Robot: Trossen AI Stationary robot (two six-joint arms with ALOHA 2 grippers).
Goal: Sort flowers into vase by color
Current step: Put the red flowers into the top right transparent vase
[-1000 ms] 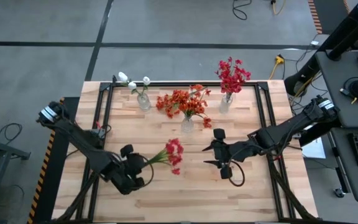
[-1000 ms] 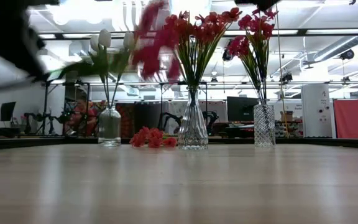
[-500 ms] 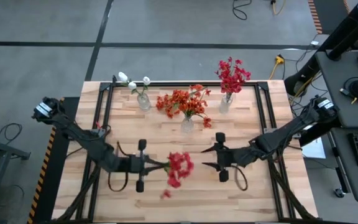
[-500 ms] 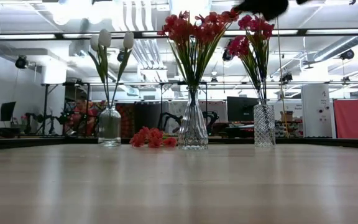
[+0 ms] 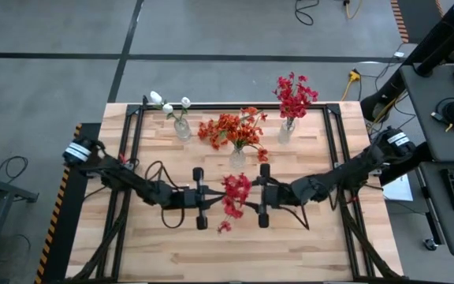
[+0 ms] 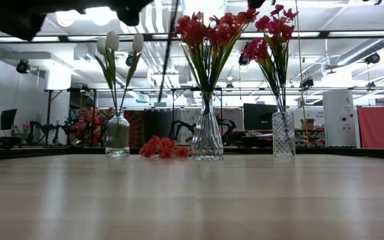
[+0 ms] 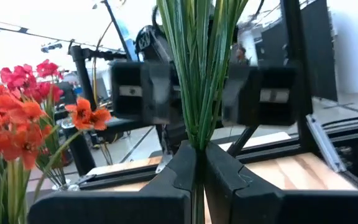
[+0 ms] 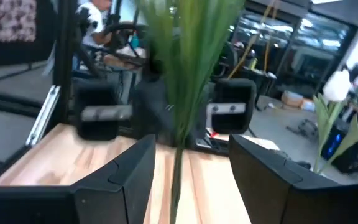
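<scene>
My left gripper (image 5: 216,199), near the table's middle, is shut on a red flower (image 5: 235,193) with a green stem (image 7: 197,74). My right gripper (image 5: 248,195) faces it from the right, open. Its fingers stand on either side of the same stem (image 8: 178,149) without touching it. Along the far side stand three glass vases: one with white blooms (image 5: 181,126), one with orange blooms (image 5: 237,156), one with red blooms (image 5: 286,130). The held flower is above the low view's frame. My left gripper pinches the bunched green stem (image 7: 197,142) between its two fingers. The fingers come level from the table's left and lie across the stem. The flower is lifted clear of the table, its leaves fanning out past the fingers and its red blooms (image 5: 235,192) just beyond the fingertips.
A cluster of orange-red blooms (image 6: 164,147) lies on the table between the white-flower vase (image 6: 117,133) and the middle vase (image 6: 207,137). A black frame (image 5: 333,142) runs along the table's sides. The near half of the wooden top (image 5: 235,256) is bare.
My left gripper has gone toward the table's right, to the middle, and tipped up from pointing down to about level, swinging the red flower with it. My right gripper has gone toward the table's left, closing in on the flower and tipping up to about level.
</scene>
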